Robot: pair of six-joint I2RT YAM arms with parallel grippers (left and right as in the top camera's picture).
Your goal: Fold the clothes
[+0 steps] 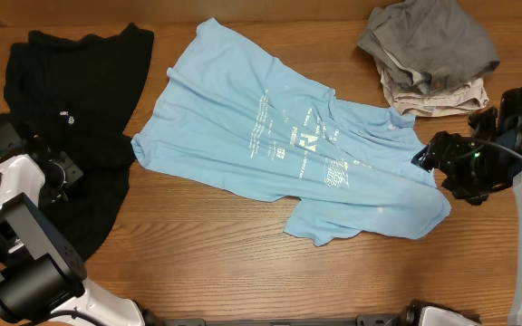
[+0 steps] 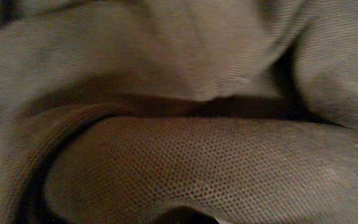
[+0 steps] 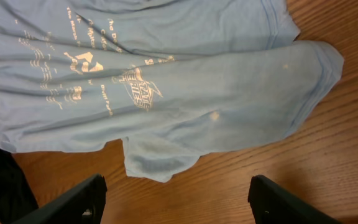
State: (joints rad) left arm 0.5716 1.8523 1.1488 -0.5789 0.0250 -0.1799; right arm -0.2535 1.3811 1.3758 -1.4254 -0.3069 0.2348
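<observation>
A light blue T-shirt (image 1: 288, 145) with white print lies rumpled across the middle of the table; it also shows in the right wrist view (image 3: 185, 93). My right gripper (image 1: 438, 172) is open and empty at the shirt's right edge. In the right wrist view its fingers (image 3: 179, 205) are spread wide above bare wood, just short of a shirt flap (image 3: 157, 162). A black garment (image 1: 71, 100) lies at the left. My left gripper (image 1: 60, 172) is down on it. The left wrist view is filled with close dark fabric (image 2: 197, 162), and its fingers are hidden.
A pile of grey and beige clothes (image 1: 429, 54) sits at the back right. The wooden table (image 1: 225, 254) shows in front of the blue shirt. The left arm's base (image 1: 25, 263) stands at the front left.
</observation>
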